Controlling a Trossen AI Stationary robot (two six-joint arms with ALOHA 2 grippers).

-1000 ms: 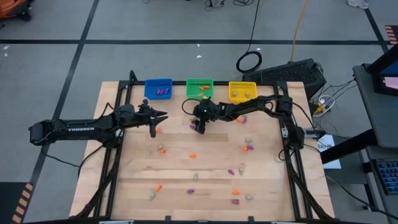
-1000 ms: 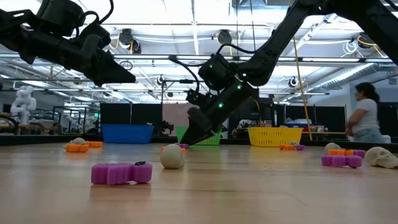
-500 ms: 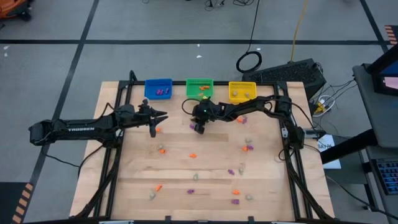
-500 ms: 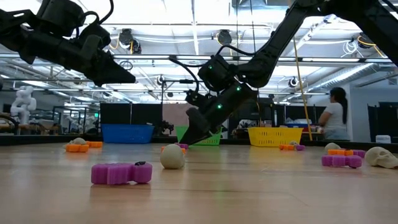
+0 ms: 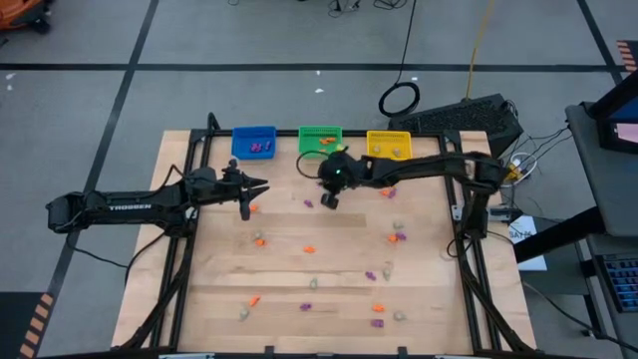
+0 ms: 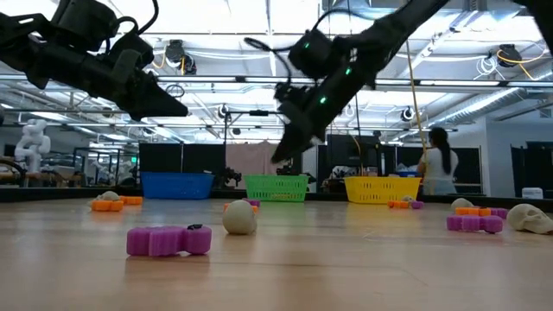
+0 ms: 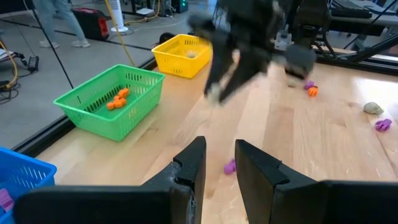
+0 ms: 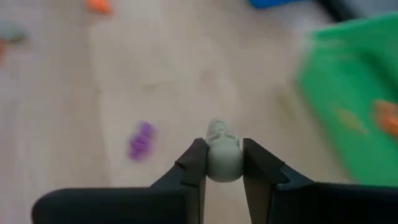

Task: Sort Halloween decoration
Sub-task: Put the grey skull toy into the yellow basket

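Right gripper (image 8: 219, 163) has lifted, clamping a pale skull (image 8: 222, 157); left gripper (image 7: 219, 163) hovers part-open

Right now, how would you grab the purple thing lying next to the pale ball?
I'd come straight down and pinch the purple trinket across its short width, near the middle. It lies flat and low on the table, with lumpy ends, so from the side there is little to grip.

Grey floor (image 5: 249, 40) with dark tape lines around the wooden table (image 5: 289, 269). Black keyboard (image 5: 469, 115) and coiled cable (image 5: 400, 99) behind it. Low view: industrial ceiling with strip lights (image 6: 216, 39); a person (image 6: 436, 168) stands at back right.
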